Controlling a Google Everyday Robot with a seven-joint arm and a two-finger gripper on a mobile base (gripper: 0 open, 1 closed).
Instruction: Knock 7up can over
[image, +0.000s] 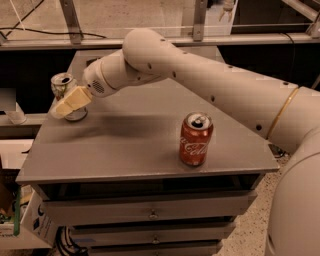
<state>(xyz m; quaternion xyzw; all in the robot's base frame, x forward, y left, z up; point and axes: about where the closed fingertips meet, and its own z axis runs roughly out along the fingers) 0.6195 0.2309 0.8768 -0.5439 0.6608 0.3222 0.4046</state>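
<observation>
The 7up can (63, 86), silver-white with green marks and a silver top, stands upright at the far left edge of the grey table (125, 145). My gripper (64, 106), with pale yellow fingers, lies right in front of the can and covers its lower body. It touches or nearly touches the can. The white arm reaches in from the right across the table.
A red Coca-Cola can (195, 139) stands upright near the table's front right. The table tops a grey drawer cabinet (150, 215). A metal rail and frame run behind the table. Clutter lies on the floor at the lower left.
</observation>
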